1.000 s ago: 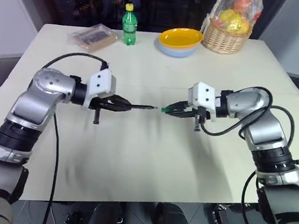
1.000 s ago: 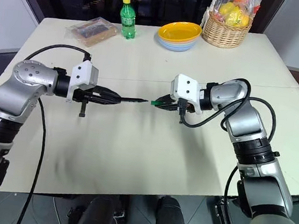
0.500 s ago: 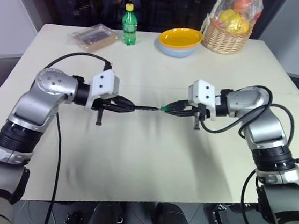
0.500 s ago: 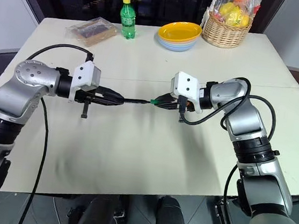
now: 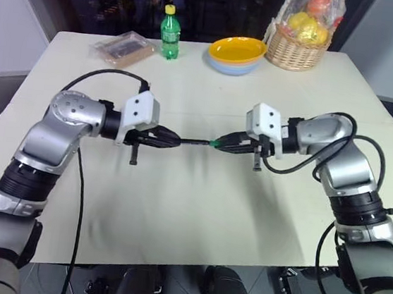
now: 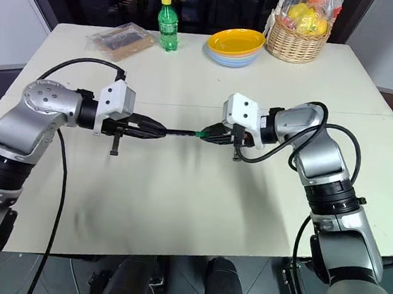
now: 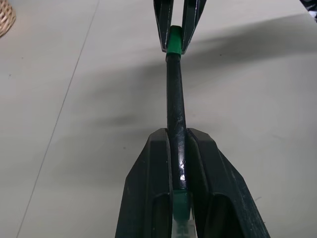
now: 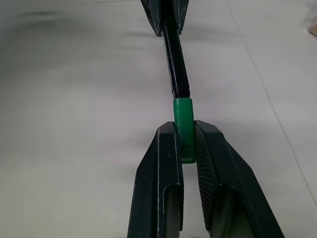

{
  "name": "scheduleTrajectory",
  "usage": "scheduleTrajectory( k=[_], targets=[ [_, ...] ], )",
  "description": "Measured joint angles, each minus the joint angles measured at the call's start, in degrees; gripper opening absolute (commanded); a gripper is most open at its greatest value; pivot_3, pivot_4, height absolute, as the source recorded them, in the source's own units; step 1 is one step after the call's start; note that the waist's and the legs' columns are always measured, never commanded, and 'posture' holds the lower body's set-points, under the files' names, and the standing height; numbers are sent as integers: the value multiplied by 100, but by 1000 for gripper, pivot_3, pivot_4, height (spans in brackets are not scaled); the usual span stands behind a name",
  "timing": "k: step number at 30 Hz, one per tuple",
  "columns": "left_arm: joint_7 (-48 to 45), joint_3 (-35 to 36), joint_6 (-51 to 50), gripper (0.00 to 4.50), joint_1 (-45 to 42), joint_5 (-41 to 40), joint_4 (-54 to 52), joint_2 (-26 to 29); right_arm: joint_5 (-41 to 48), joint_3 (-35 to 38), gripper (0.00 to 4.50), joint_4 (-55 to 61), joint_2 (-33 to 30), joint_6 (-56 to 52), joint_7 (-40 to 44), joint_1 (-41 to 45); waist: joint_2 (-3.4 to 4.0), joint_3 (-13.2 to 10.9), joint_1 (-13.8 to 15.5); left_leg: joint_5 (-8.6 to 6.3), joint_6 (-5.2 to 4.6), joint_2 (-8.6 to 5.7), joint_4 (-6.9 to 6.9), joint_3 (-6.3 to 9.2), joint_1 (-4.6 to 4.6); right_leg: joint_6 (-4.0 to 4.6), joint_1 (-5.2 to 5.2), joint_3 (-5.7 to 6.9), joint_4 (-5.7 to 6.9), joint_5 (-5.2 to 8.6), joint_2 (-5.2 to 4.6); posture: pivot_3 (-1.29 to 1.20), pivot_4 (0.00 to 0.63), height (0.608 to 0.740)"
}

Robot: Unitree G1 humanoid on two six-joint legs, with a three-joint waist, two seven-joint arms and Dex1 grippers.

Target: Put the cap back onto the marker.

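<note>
The black marker [image 7: 175, 99] hangs level above the middle of the table [image 5: 196, 211], with my left gripper [image 5: 171, 141] shut on its rear part. My right gripper [image 5: 221, 143] faces it from the right, shut on the small green cap [image 8: 182, 116]. The marker's front end sits inside the cap's mouth, so marker and cap form one straight line between the two grippers. In the left wrist view the cap [image 7: 174, 42] shows between the right gripper's fingertips [image 7: 159, 39]. A bit of green shows at the marker's rear end, between my left fingers [image 7: 153, 183].
At the table's far edge stand a green bottle with a yellow lid [image 5: 169, 34], a wrapped flat packet [image 5: 123, 46], a yellow bowl stacked on a blue one [image 5: 236, 53] and a wicker basket of fruit [image 5: 299, 38]. Black cables loop from both forearms.
My left gripper has carried the marker a little to the right. The gap between the marker's end and the cap has closed and the end now sits in the cap. The right gripper stayed put.
</note>
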State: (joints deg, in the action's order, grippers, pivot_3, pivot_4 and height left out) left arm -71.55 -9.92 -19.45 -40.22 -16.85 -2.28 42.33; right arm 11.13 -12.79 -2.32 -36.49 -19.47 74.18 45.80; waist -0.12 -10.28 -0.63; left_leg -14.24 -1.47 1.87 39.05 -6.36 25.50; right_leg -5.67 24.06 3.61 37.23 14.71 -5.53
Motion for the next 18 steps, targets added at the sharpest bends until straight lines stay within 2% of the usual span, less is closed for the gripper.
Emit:
scheduleTrajectory(
  k=[18],
  targets=[
    [-182, 9, 31, 0, 0, -7, 26, -11, 134, 8, 33, 338, -64, -614, 129, 11, 0, 0, 0, -1, -2, 0, 0, 0, 0, 0, 0, 0, 0, 0, 0, 0, 150, 740]
  ],
)
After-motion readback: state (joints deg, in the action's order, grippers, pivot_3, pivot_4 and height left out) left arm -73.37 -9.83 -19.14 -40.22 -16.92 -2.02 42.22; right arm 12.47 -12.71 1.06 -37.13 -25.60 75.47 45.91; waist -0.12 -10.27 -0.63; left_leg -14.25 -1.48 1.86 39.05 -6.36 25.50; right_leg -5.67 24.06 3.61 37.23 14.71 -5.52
